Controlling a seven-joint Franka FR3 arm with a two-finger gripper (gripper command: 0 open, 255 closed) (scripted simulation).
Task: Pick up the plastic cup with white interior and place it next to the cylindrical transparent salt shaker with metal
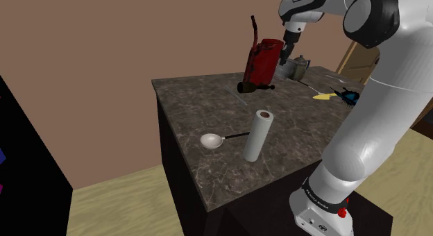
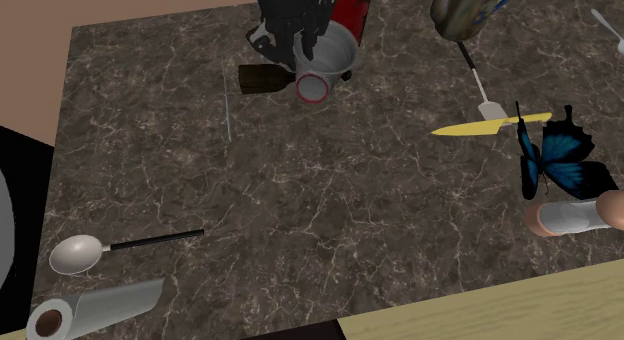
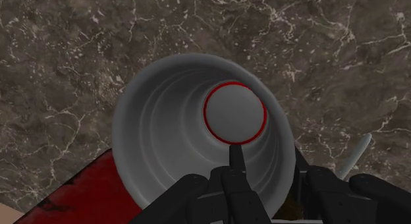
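step: lift | end effector (image 3: pixel 271 168) pinching wall of white cup (image 3: pixel 164 127), one finger (image 3: pixel 232 165) inside | where: tilted, far side of counter (image 3: pixel 66 45), beside brown bottle (image 2: pixel 262 80) | advice: rise clear of bottle, move slowly

This looks like a home kitchen: a dark marble-patterned counter (image 1: pixel 208 165) carries a spoon (image 2: pixel 78 254) at seven o'clock in the second exterior view, a white paper roll (image 1: pixel 258 135) and a yellow knife (image 2: pixel 490 124). Around it are a plain tan wall (image 1: pixel 104 47), pale plank flooring (image 1: pixel 118 207) and, at one o'clock in the shoulder view, what may be a wooden door (image 1: pixel 355 60).
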